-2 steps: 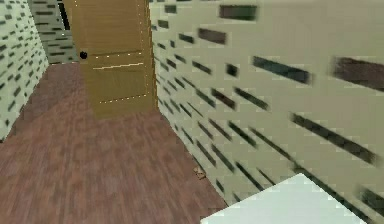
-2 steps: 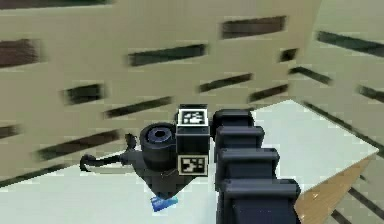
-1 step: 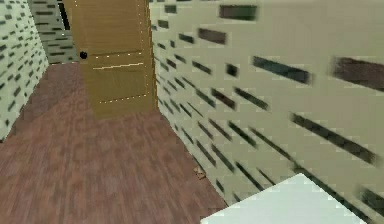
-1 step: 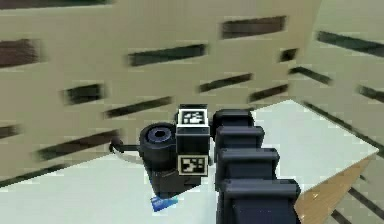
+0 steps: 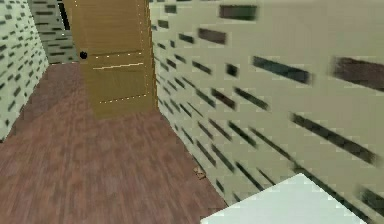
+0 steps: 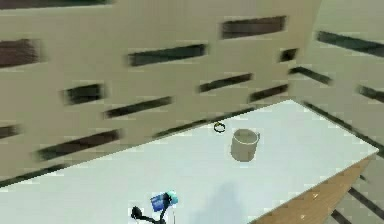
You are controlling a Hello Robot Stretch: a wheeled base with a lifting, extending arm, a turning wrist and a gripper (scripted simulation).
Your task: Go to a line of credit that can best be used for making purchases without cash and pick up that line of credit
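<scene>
Small blue-and-dark object [image 6: 160,203] on white table [image 6: 190,170], near its edge — whether it is the credit card, cannot tell. Beige cup [image 6: 245,143] and dark ring [image 6: 219,127] farther back; gripper's state — cannot tell.

Whether the small dark pronged shape with a blue and pale patch [image 6: 155,206], low on the white tabletop [image 6: 300,140] in the arm side view, belongs to the robot cannot be told.
</scene>
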